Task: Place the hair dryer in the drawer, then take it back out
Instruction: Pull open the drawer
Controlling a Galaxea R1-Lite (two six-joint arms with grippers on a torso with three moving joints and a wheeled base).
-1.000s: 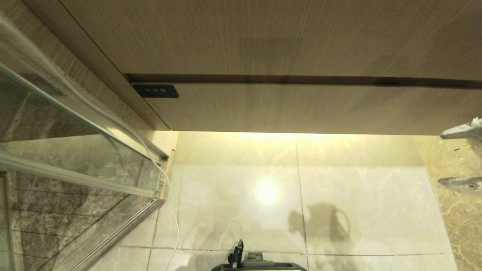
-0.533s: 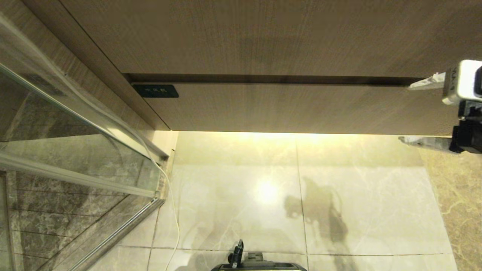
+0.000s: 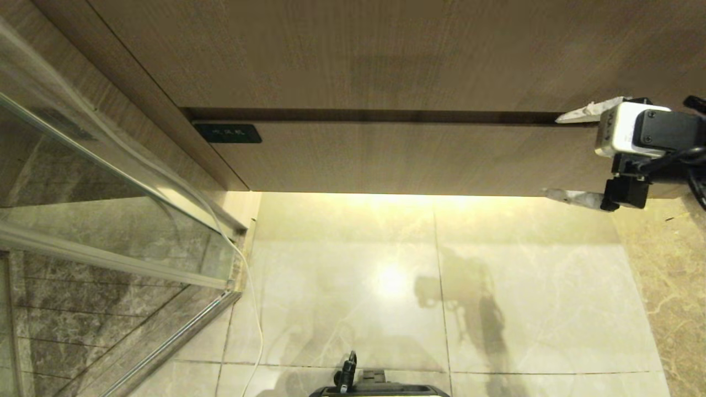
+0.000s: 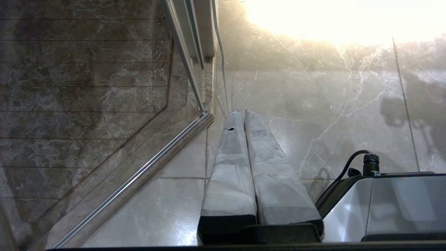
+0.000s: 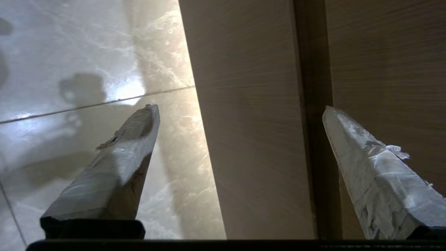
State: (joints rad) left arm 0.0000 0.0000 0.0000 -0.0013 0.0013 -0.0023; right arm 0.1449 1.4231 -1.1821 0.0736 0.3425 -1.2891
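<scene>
The drawer (image 3: 419, 157) is a wide light-brown wood-grain front, pushed in flush, with a small dark label (image 3: 228, 133) at its left end. My right gripper (image 3: 550, 155) stands open in front of the drawer's right part. One finger lies at the dark gap along the drawer's top edge, the other at its lower edge. In the right wrist view the drawer front (image 5: 251, 122) fills the space between the spread fingers of the right gripper (image 5: 239, 108), and nothing is held. The hair dryer is out of view. My left gripper (image 4: 242, 112) hangs shut over the floor tiles.
A wood-grain panel (image 3: 386, 55) runs above the drawer. A glass shower door (image 3: 110, 182) with a metal frame stands to the left, and a white cable (image 3: 251, 286) runs down beside it. Glossy marble floor (image 3: 386, 286) lies below. My base (image 3: 380, 389) shows at the lower edge.
My right gripper has come in from the right edge, moving down and to the left. Its fingers now straddle the drawer front. The left arm has not moved.
</scene>
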